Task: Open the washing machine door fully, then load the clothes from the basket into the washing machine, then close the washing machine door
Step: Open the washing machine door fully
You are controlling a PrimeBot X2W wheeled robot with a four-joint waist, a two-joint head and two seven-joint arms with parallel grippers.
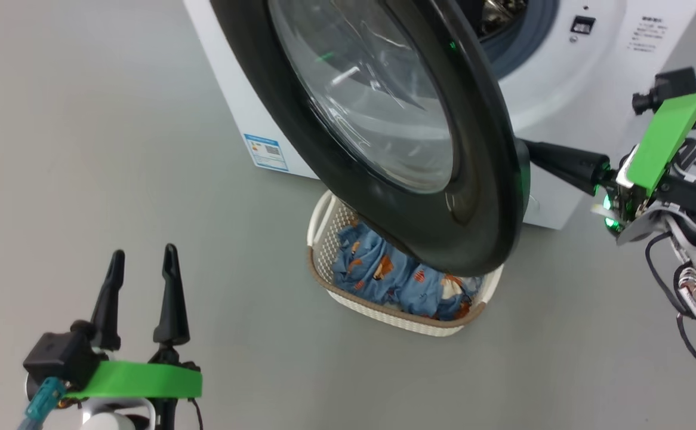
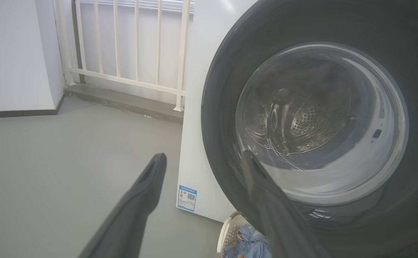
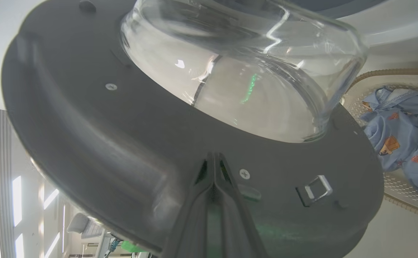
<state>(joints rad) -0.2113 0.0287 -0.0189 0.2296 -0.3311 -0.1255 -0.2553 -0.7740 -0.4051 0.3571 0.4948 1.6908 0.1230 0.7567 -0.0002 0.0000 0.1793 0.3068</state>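
1. My right claw (image 1: pixel 530 153) is closed tight with nothing between its fingers; the tips seem to press the inner face of the washing machine door (image 1: pixel 479 197).
2. That door is glossy black with a domed clear glass bowl; it stands partway out from the washing machine (image 1: pixel 563 89), over the basket (image 1: pixel 384 315).
3. The clothes (image 1: pixel 378 272), blue with orange figures, lie in the basket.
4. My left claw (image 1: pixel 144 254) hangs wide open and empty, well apart from the door.
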